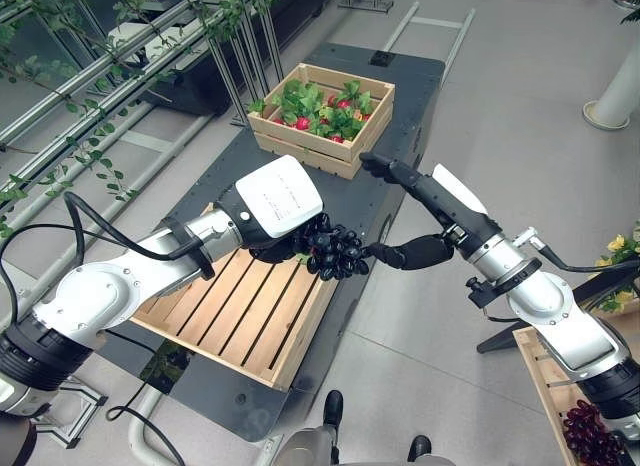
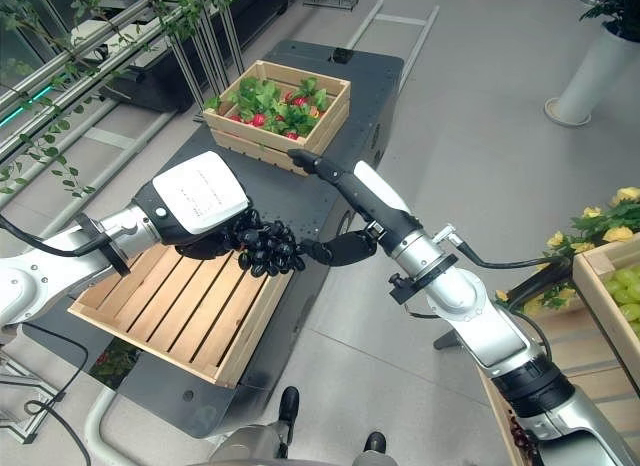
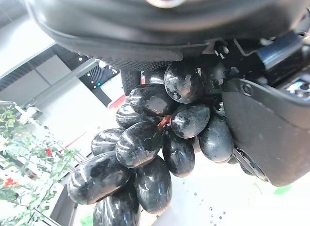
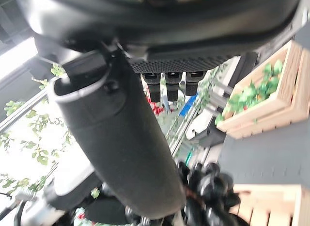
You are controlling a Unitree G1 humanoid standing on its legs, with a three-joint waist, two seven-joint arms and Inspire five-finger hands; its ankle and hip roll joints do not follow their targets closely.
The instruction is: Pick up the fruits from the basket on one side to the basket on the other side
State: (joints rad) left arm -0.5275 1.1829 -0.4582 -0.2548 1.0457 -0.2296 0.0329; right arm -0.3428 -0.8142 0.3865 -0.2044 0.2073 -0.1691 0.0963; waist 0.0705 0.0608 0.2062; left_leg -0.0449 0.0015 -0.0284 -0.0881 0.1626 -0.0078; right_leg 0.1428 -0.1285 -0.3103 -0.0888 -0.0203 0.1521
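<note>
1. The left hand [image 1: 285, 236] hangs over the right edge of the near wooden crate [image 1: 235, 311], its fingers curled round a bunch of dark grapes [image 1: 335, 251].
2. In the left wrist view the grapes [image 3: 150, 153] hang in a glossy black cluster from the palm, with a finger pressed against the side of the bunch.
3. The bunch is in the air, above the crate's right rim and not resting on the slats.
4. The right hand [image 1: 425, 221] reaches in from the right with its fingers stretched out straight and spread away from the thumb.
5. Its thumb [image 1: 405, 253] points towards the grapes; its tip is just beside the bunch, and I cannot tell whether it touches.
6. The straight fingers [image 1: 385, 168] point away towards the far crate [image 1: 322, 116] and hold nothing.
7. That far crate sits at the back of the dark platform [image 1: 415, 106] and is full of green leaves with red fruits [image 1: 303, 122] among them.
8. The near crate is slatted and bare where it shows.
9. At the right edge of the right eye view another wooden crate [image 2: 600, 306] holds green grapes [image 2: 625, 286], with yellow flowers [image 2: 615, 221] behind it.
10. Low on the right in the left eye view, dark red grapes [image 1: 590, 431] lie in a crate beside the right arm.
</note>
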